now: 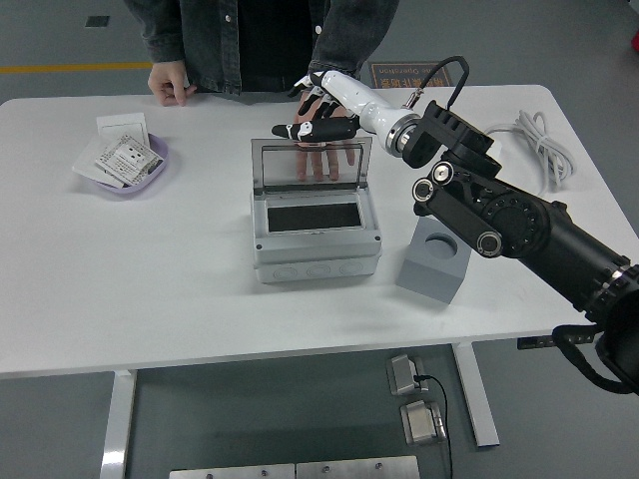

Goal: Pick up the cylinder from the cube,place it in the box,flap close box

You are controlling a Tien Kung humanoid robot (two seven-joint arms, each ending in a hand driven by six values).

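One white-and-black right robot hand (318, 112), fingers spread and empty, hovers above the raised clear lid (311, 165) of the grey plastic box (315, 235); a person's hand (324, 160) shows behind the lid.

A white bench (150, 299) with rounded corners stands on pale metal legs (118, 424) over a grey floor (70, 35). A yellow line (70, 68) crosses the floor at far left, and a dark floor sign (399, 73) lies beyond the bench.
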